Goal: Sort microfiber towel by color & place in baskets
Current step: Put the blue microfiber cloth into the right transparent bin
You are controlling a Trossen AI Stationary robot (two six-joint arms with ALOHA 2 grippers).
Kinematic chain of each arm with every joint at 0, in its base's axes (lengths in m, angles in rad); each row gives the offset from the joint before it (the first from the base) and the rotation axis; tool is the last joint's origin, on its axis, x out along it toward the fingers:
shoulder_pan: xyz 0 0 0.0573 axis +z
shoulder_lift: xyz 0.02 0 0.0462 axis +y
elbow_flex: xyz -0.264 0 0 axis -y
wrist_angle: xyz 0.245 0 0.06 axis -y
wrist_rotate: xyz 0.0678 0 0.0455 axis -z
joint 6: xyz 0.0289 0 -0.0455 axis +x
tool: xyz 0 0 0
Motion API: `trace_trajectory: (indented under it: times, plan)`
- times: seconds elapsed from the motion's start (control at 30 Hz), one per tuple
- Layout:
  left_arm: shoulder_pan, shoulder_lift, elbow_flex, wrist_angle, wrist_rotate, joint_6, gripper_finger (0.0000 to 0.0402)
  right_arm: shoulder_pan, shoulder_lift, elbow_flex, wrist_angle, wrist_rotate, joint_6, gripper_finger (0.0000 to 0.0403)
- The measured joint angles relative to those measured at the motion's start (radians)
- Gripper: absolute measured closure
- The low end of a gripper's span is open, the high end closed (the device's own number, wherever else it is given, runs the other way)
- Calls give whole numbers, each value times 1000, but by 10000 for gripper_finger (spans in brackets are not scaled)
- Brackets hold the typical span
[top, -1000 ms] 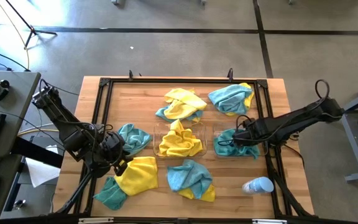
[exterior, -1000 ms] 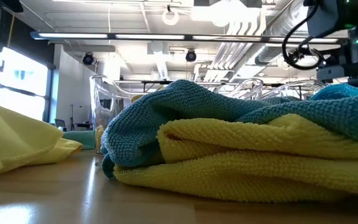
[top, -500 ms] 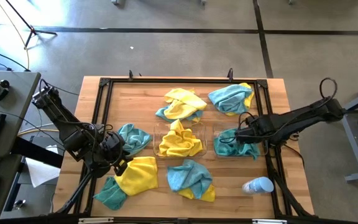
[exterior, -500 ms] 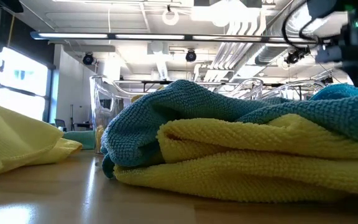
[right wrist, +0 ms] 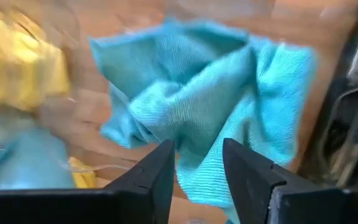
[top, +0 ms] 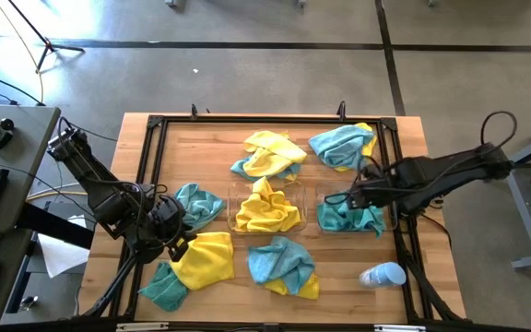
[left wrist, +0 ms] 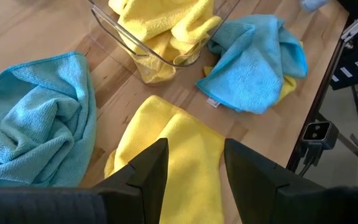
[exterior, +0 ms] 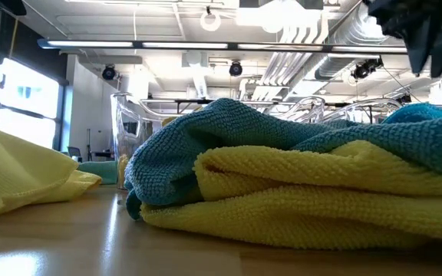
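Two clear baskets stand mid-table. The left basket (top: 238,198) holds yellow towels (top: 265,210); the right basket (top: 322,219) holds a teal towel (top: 348,216) (right wrist: 210,93). My right gripper (top: 351,196) (right wrist: 197,168) hangs open just above that teal towel, touching nothing. My left gripper (top: 177,243) (left wrist: 194,180) is open over a yellow towel (top: 206,258) (left wrist: 179,149) that lies flat on the table near the front left. Its fingers stand over the cloth; no grip shows.
Loose towels lie around the baskets: a teal one (top: 197,205), a yellow-and-teal heap (top: 270,153), a teal-and-yellow heap (top: 343,144), teal on yellow (top: 284,264) and teal (top: 161,289) at the front left. A white-and-blue bottle (top: 383,275) lies front right. A black frame (top: 155,129) borders the table.
My right gripper has opened and let go of the teal towel, then risen a little above it. The towel has dropped and settled in the right basket.
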Motion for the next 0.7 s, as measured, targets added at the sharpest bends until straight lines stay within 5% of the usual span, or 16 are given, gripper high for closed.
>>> trace_trajectory:
  times: [0.47,0.7]
  plan:
    - [0,0,0,0,-15,-4,257,9,6,-459,424,-110,86,308]
    - [0,0,0,2,-15,-15,257,8,-2,-507,479,-92,87,309]
